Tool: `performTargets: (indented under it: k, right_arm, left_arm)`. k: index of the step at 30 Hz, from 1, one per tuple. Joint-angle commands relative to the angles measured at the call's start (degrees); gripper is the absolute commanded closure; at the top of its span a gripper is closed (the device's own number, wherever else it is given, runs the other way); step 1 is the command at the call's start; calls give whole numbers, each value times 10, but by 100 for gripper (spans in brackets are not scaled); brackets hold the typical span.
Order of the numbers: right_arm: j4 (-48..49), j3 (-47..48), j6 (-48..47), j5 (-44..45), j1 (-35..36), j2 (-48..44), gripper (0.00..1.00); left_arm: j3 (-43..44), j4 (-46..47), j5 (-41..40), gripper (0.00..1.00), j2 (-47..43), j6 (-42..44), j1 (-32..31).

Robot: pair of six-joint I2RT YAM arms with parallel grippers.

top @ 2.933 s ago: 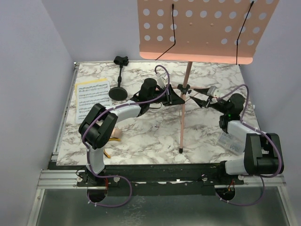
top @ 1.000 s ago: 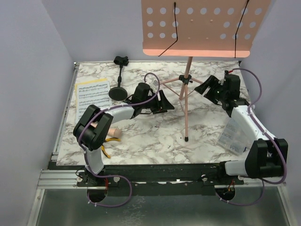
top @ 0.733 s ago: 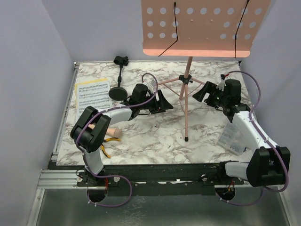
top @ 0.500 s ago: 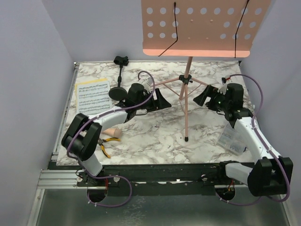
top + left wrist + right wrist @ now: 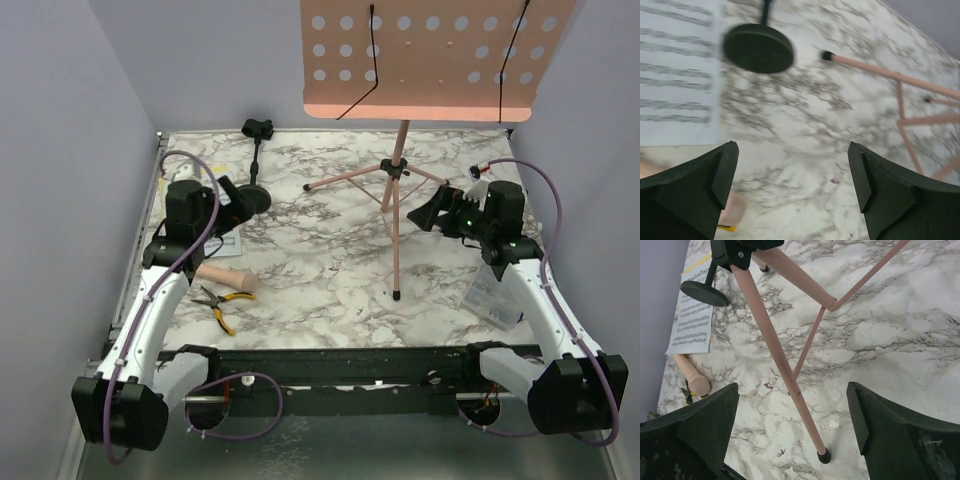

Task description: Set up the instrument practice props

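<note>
The pink perforated music-stand desk (image 5: 430, 60) stands upright on its pink tripod pole (image 5: 398, 200) at the back middle. My right gripper (image 5: 434, 212) is open just right of the pole, apart from it; a tripod leg (image 5: 775, 350) runs beyond its open jaws (image 5: 792, 387) without touching. My left gripper (image 5: 232, 200) is open at the far left beside the black mic stand (image 5: 255, 165), above the sheet music (image 5: 675, 75) and the round base (image 5: 758, 48); nothing is between its fingers (image 5: 792, 150). The beige toy microphone (image 5: 228, 277) lies on the table.
Yellow-handled pliers (image 5: 215, 305) lie near the front left, just below the microphone. A clear plastic box (image 5: 492, 295) sits at the right under my right arm. Tripod legs (image 5: 880, 75) spread across the back middle of the marble table (image 5: 330, 290). Walls close in on three sides.
My left arm swung left, away from the tripod to the mic stand and sheet music, jaws opening wider. My right gripper drew back slightly from the pole. The stand stays upright.
</note>
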Motion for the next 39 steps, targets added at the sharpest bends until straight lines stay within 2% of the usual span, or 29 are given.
performTargets:
  k: [1, 2, 4, 6, 11, 14, 19, 26, 29, 34, 39]
  right_arm:
    - [10, -9, -22, -29, -1, -19, 4]
    - [9, -9, -24, -28, -1, -20, 4]
    - [9, -11, -25, -32, -1, -26, 4]
    - [11, -15, -23, -42, -1, -33, 4]
    - [19, -26, -19, -57, 8, -40, 4]
    - [15, -24, -19, -31, 36, -33, 4]
    - [4, -15, -34, 35, 92, -24, 4]
    - [-4, -17, -45, 98, 154, -15, 3]
    - [-5, -14, -49, 116, 170, -13, 3]
    - [-10, -8, -52, 125, 183, -13, 3]
    - [-13, -7, -53, 125, 183, -13, 3]
  left_arm:
    - [7, -154, -137, 1, -3, 31, 156]
    - [-3, -152, -127, 1, 0, 19, 201]
    - [-17, -142, -136, 1, 14, -3, 250]
    - [-30, -130, -163, 1, 31, -34, 281]
    - [-55, -72, -139, 3, 73, -73, 336]
    - [-66, -66, -98, 5, 95, -106, 350]
    - [-106, -25, -91, 6, 94, -125, 356]
    - [-135, 9, -66, 18, 118, -178, 380]
    - [-155, 27, -89, 24, 111, -219, 393]
    - [-183, 132, -87, 34, 110, -234, 404]
    - [-187, 169, -94, 40, 129, -251, 405]
